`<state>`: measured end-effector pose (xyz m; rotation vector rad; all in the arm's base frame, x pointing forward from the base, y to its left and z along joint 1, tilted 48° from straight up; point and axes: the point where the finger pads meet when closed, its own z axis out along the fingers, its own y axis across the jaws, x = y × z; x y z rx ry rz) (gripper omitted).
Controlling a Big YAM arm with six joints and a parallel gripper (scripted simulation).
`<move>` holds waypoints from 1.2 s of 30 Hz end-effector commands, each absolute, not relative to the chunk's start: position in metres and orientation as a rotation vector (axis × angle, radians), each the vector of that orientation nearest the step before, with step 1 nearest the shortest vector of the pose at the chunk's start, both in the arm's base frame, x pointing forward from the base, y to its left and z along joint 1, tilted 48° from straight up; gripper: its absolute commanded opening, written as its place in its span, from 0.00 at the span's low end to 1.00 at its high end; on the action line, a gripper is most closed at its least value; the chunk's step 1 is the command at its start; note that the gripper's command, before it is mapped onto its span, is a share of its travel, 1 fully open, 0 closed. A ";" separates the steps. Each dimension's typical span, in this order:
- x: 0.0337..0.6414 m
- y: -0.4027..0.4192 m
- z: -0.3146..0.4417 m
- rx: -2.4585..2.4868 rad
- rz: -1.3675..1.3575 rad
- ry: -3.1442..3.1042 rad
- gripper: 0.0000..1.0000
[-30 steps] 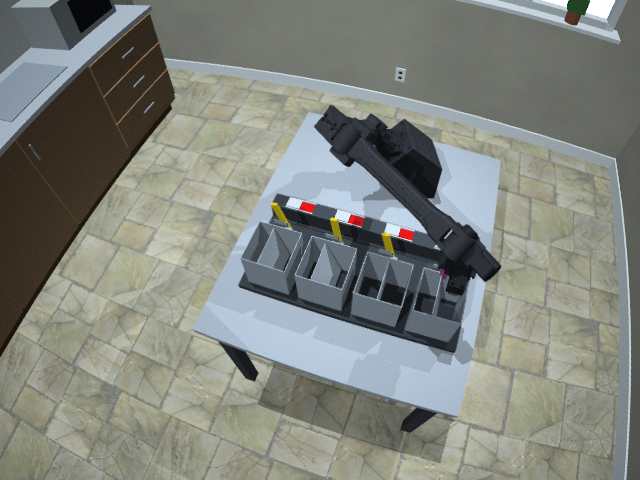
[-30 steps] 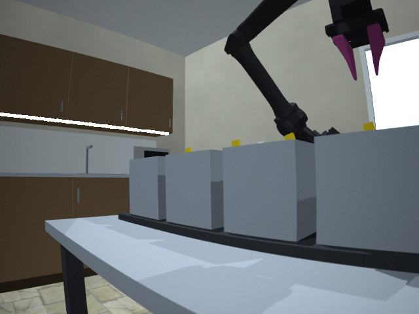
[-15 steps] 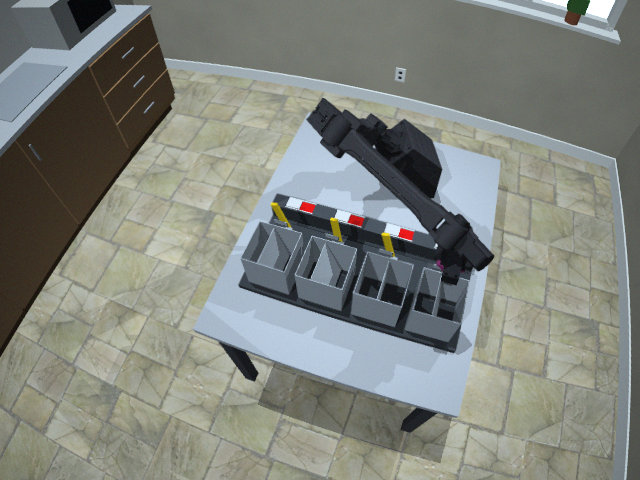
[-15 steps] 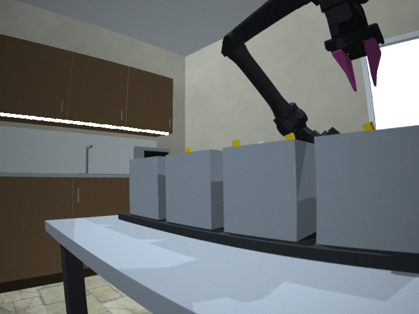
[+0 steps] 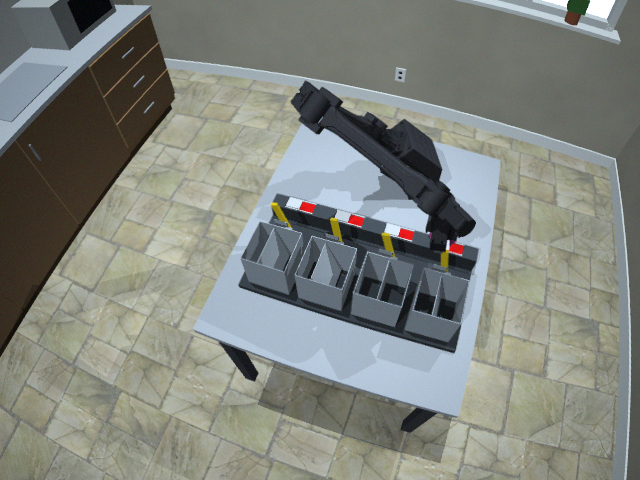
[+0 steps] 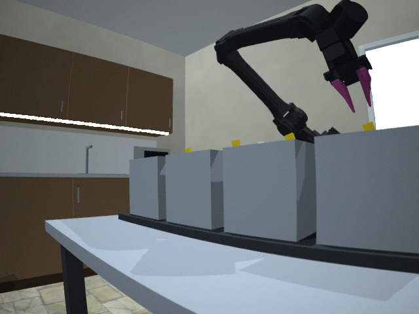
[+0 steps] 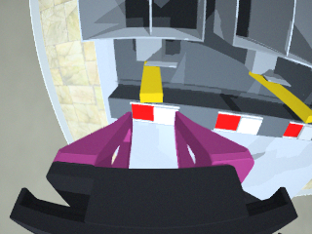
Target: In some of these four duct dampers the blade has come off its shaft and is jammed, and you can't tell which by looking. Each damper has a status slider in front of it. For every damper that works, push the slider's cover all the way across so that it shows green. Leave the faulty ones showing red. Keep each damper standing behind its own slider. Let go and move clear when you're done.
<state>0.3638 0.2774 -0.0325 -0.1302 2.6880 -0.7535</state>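
Four grey open-topped dampers stand in a row on a dark base: (image 5: pixel 271 255), (image 5: pixel 325 271), (image 5: pixel 382 289), (image 5: pixel 436 304). Each has a yellow lever, such as the rightmost one (image 5: pixel 444 259). Behind each is a slider showing a white cover beside red: (image 5: pixel 301 205), (image 5: pixel 349 218), (image 5: pixel 399 231), (image 5: pixel 455 248). My gripper (image 5: pixel 443 240) hangs above the rightmost slider, well clear of it in the low side view (image 6: pixel 362 108). Its magenta fingers stand apart with nothing between them. In the wrist view they frame that slider (image 7: pixel 154 115), with the yellow lever (image 7: pixel 151 85) just beyond.
The dark base (image 5: pixel 351 304) lies on a grey table, with its right end near the table's right edge (image 5: pixel 478 289). My arm (image 5: pixel 392 155) reaches across the back half of the table. Kitchen cabinets (image 5: pixel 62 124) stand off to the left.
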 end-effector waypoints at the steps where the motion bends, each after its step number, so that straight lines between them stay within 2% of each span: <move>1: 0.379 0.288 -0.034 -0.129 -0.715 2.683 0.36; 36: 0.377 0.263 -0.057 -0.135 -0.759 2.694 0.36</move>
